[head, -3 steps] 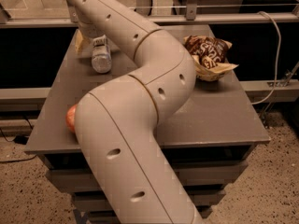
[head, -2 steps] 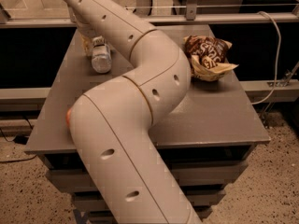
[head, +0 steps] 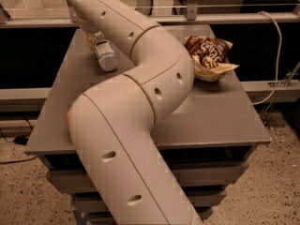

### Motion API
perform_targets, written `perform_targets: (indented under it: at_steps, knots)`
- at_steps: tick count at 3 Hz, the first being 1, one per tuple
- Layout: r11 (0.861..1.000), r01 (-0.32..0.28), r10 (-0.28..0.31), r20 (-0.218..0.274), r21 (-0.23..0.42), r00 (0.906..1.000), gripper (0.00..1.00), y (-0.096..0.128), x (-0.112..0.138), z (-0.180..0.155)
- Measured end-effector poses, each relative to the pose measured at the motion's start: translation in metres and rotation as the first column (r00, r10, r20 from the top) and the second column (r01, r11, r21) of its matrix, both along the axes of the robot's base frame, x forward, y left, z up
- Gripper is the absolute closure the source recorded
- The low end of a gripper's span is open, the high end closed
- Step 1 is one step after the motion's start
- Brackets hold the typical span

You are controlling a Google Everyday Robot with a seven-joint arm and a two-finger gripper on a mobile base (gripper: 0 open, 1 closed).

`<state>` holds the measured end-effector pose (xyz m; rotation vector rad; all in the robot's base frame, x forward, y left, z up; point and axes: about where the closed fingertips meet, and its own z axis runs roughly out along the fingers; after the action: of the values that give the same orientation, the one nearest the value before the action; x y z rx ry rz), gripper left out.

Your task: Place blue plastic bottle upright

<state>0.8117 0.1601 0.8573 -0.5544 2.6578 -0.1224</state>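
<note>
The blue plastic bottle (head: 106,55) is clear with a white-and-bluish label. It lies tilted on the back left of the grey table (head: 225,116), its base towards me and its top end towards the gripper. My gripper (head: 90,33) is at the bottle's top end, at the table's back left corner, mostly hidden behind my arm's wrist. My large beige arm (head: 140,93) sweeps from the front across the table's left half and hides much of it.
A brown crumpled snack bag (head: 210,55) lies at the back right of the table. An orange-red sliver of an apple (head: 69,117) shows at the left edge behind my arm. A metal rail (head: 225,18) runs behind the table.
My arm's elbow has swung left and now covers nearly all of the apple. The bottle has shifted slightly at the gripper.
</note>
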Motion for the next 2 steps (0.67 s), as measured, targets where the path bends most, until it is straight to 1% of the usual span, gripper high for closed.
perform_targets:
  at_steps: [1,2]
  knots:
    - [0.998,-0.046,0.042,0.09,0.039,0.9951,1.0,-0.019,-0.002,0.034]
    - [0.986,-0.113,0.084,0.22,0.121,0.972,1.0,-0.053,-0.019,0.082]
